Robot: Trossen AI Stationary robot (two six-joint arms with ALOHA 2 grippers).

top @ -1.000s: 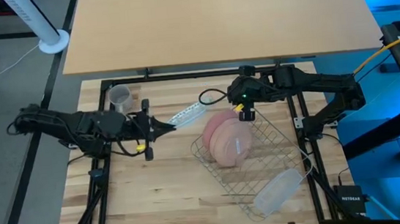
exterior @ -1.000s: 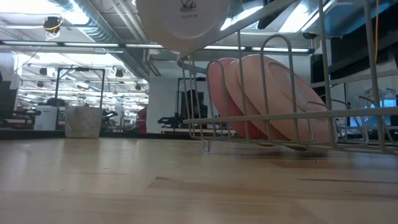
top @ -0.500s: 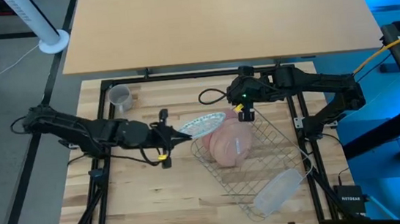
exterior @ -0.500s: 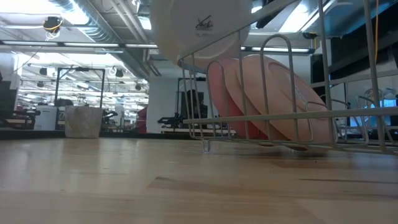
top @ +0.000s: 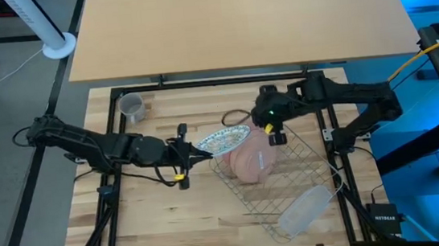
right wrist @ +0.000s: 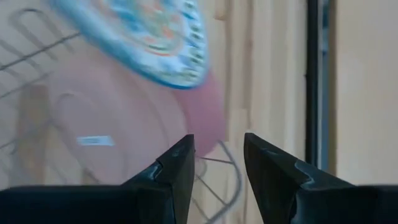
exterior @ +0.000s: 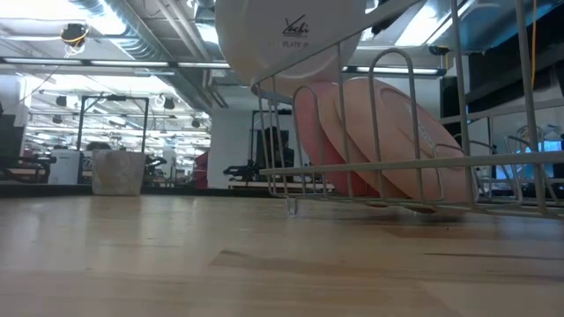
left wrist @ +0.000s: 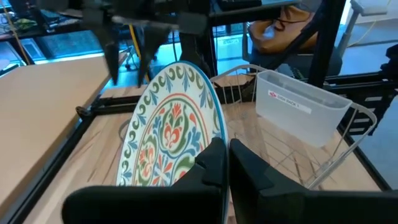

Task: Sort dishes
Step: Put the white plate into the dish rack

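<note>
My left gripper [top: 196, 149] is shut on the patterned plate [top: 223, 140], held in the air over the left end of the wire rack [top: 290, 182]. The plate's white underside shows in the low view [exterior: 291, 40]. Three salmon-pink plates [top: 251, 159] stand on edge in the rack, leaning together. My right gripper [top: 274, 134] is open and empty, over the rack's far end, just right of the patterned plate. The small grey mug [top: 131, 106] stands on the table at the far left. My left gripper pinches the patterned plate's rim [left wrist: 214, 134] between its two fingers, at the edge nearest the arm. The fingers come level from the table's left. The plate is lifted clear, tilted, its patterned face [left wrist: 168, 130] up and its white underside down.
A translucent plastic tray [top: 302, 210] sits at the rack's near right end. A black frame [top: 112, 97] runs round the wooden table. There is bare wood on the near left of the table [top: 156, 218].
My left gripper has carried the patterned plate toward the table's right, from beside the rack to over its left end. The plate has tipped, so more of its patterned face shows from above. My right gripper has shifted a little toward the near edge, over the rack.
</note>
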